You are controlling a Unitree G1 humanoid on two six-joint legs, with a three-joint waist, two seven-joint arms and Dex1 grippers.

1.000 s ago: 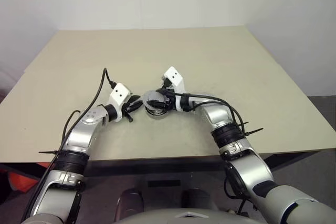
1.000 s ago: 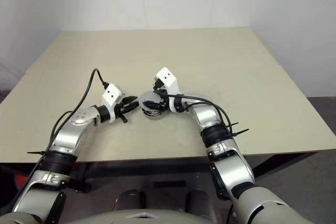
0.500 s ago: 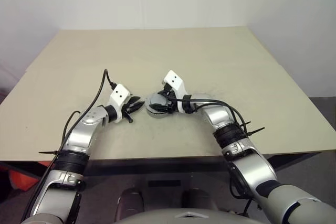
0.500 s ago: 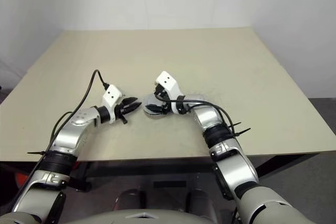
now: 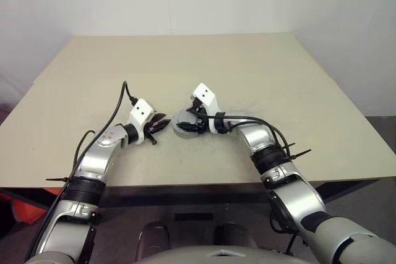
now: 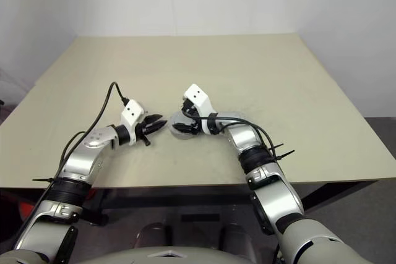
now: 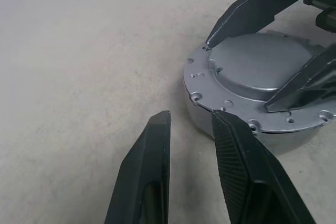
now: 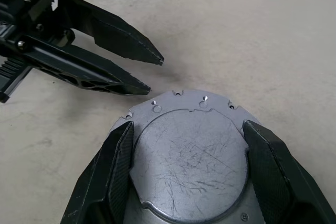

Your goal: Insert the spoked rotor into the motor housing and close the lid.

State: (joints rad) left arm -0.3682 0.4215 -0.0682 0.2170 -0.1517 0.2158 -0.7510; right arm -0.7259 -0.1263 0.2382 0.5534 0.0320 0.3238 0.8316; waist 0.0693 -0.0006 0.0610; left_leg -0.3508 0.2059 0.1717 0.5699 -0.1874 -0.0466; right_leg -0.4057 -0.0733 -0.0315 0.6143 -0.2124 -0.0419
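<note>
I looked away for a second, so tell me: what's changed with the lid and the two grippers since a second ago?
The lid, held by the right gripper, seems to have gone from tilted over the motor housing to lying flat on it. The left gripper stayed where it was beside the housing, open and holding nothing.

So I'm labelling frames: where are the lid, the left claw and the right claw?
lid [image 8: 190, 153]: right wrist view, raised centre.
left claw [image 7: 190, 120]: left wrist view, between fingertips.
right claw [image 8: 186, 127]: right wrist view, between fingertips.

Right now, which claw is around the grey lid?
The right gripper: its fingers sit either side of the lid. The left gripper waits beside it, empty.
</note>
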